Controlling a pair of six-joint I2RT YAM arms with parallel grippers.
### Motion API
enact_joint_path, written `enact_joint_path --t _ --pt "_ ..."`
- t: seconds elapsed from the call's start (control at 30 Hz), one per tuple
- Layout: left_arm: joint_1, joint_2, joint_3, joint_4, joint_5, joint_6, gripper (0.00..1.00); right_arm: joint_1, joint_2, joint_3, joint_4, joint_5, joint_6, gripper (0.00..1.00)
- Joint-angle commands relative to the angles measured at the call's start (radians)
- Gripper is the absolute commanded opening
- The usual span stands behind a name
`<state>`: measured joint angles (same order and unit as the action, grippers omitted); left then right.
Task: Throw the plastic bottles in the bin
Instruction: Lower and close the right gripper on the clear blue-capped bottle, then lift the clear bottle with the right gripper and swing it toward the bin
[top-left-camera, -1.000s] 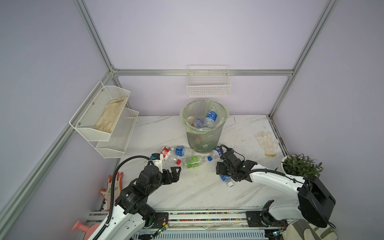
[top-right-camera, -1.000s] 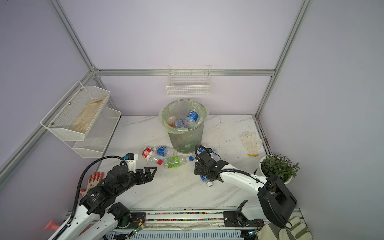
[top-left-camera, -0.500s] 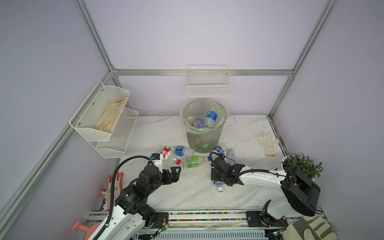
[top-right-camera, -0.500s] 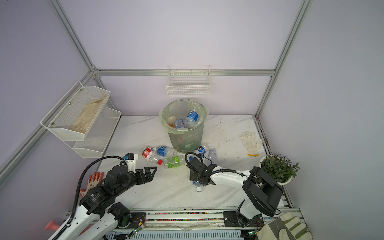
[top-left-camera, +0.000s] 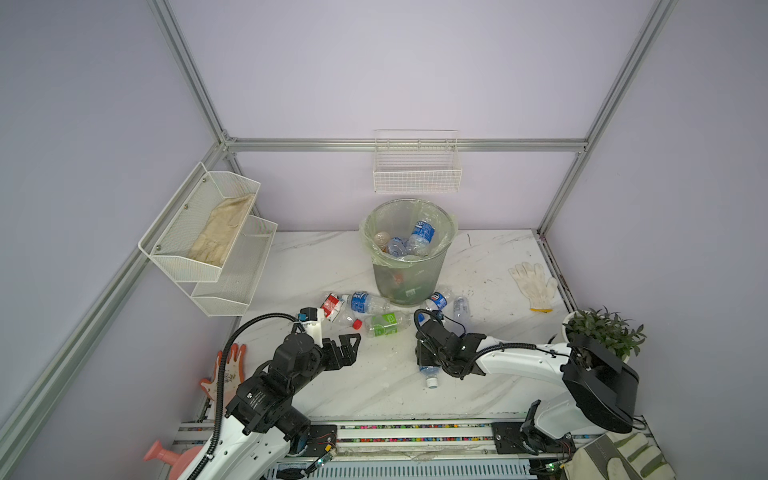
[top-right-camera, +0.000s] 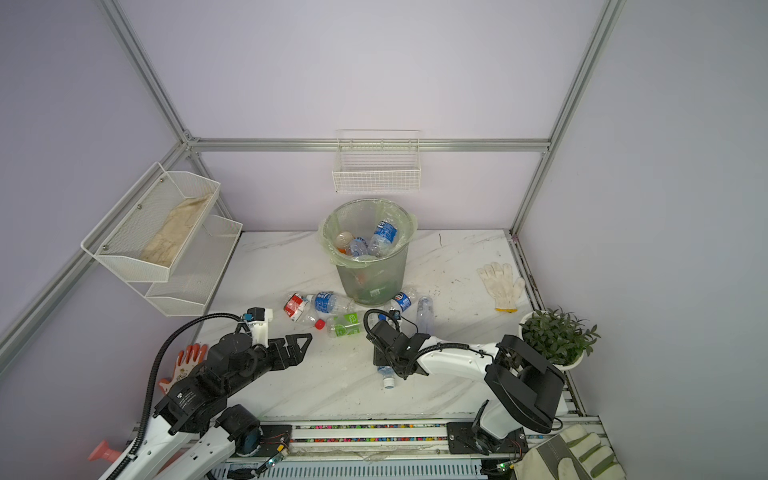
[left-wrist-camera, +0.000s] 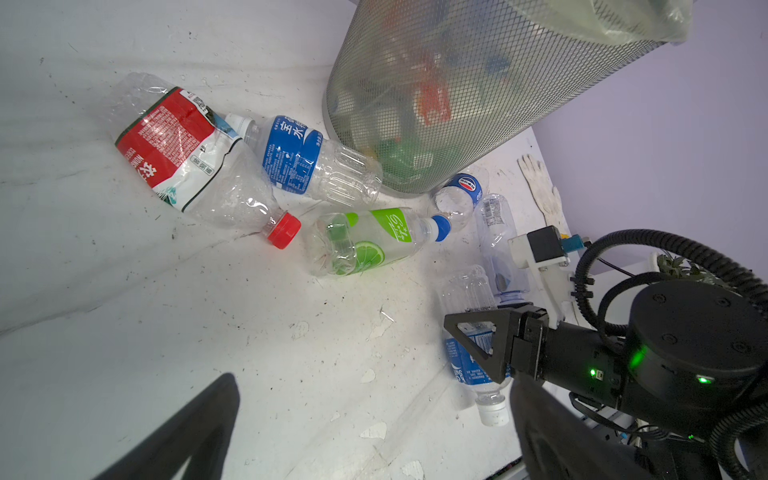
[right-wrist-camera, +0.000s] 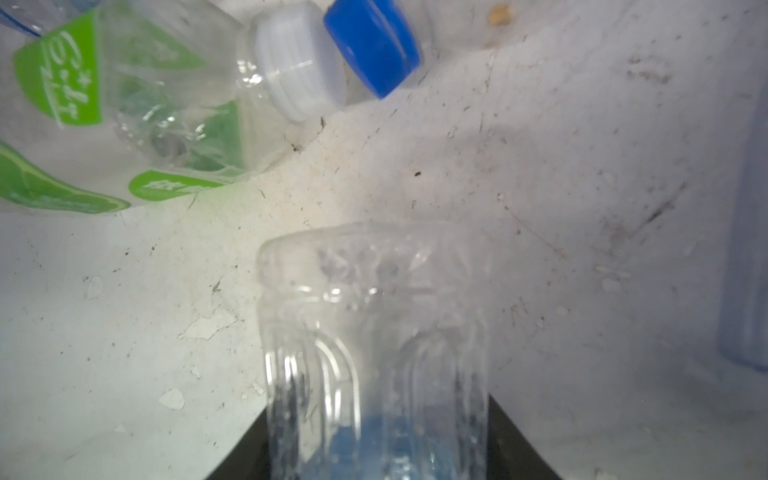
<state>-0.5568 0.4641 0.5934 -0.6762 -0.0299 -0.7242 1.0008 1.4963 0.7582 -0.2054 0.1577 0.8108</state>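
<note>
The right gripper (top-left-camera: 427, 360) has its fingers (right-wrist-camera: 245, 461) set against both sides of the near bottle (left-wrist-camera: 469, 295), closed to its width. That bottle lies flat on the table (top-left-camera: 374, 395), its white cap toward the front edge. The left gripper (top-left-camera: 351, 350) hangs spread wide and empty over bare marble, just short of the other bottles.

Six bottles lie on the table. The near one is apart from the rest, and five lie at the foot of the bin (top-left-camera: 409, 282). The red-label bottle (top-left-camera: 332, 303) and blue-label bottle (top-left-camera: 365, 302) touch each other at its left, the blue one against the mesh. The green-label bottle (top-left-camera: 386, 324) lies in front. The Pepsi bottle (top-left-camera: 436, 300) and clear bottle (top-left-camera: 460, 307) lie side by side at its right.

The bin stands mid-table toward the back wall. Three bottles show at its top; those lower down are too blurred through the mesh to count.

Open marble runs between the arms and along the front edge. One white glove (top-left-camera: 534, 284) lies near the right edge, and one plant (top-left-camera: 602, 332) stands at the front right corner.
</note>
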Motion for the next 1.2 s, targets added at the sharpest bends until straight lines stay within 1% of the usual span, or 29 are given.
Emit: enact_joint_path --t 0.0,0.1,0.13,0.37,0.73,0.9,1.17 --pt "0.003 -0.013 0.001 0.007 0.003 -0.015 1.00 0.013 -0.072 -0.002 -0.022 -0.003 0.013 0.00" --pt "0.003 -0.017 0.000 0.004 0.004 -0.018 1.00 0.015 -0.117 0.003 -0.032 -0.005 0.006 0.00" --pt "0.003 -0.016 0.002 0.004 0.005 -0.017 1.00 0.016 -0.157 -0.002 -0.025 -0.012 0.004 0.00" --pt "0.003 -0.017 0.002 0.003 0.004 -0.018 1.00 0.019 -0.318 -0.041 0.063 -0.078 0.004 0.00" --pt "0.003 -0.007 0.007 0.004 0.005 -0.020 1.00 0.021 -0.497 -0.033 0.120 -0.133 0.001 0.00" --pt "0.002 -0.010 0.006 0.004 0.006 -0.022 1.00 0.033 -0.568 0.019 0.116 -0.167 0.023 0.00" --pt "0.002 0.008 0.017 0.009 0.007 -0.023 1.00 0.056 -0.629 0.180 0.000 -0.131 -0.011 0.00"
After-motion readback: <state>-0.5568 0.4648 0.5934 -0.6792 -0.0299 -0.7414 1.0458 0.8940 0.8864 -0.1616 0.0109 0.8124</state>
